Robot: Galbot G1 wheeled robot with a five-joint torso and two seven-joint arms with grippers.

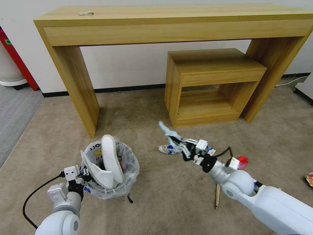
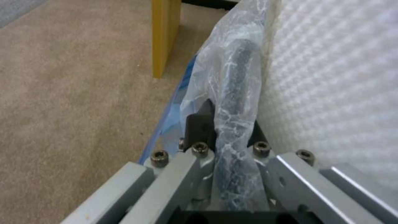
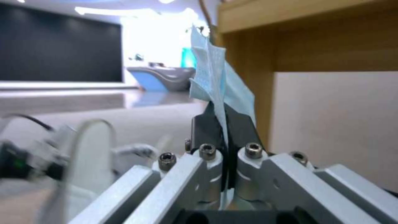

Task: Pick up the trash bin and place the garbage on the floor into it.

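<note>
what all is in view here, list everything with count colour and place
trash bin: 1, translucent whitish with clear bag, on carpet, rim held by left gripper
slippers: 2, white, standing in the bin
mask: 1, light blue, pinched in right gripper above the floor
carton: 1, blue-white, on carpet below the mask
wooden stick: 1, tan, on carpet beside right arm
red wrapper: 1, red, on carpet behind right arm
wrapper: 1, yellow-red, right edge of carpet
console table: 1, light wood, against wall
side table: 1, light wood, under console
left gripper: shut on bin rim
right gripper: shut on mask
</note>
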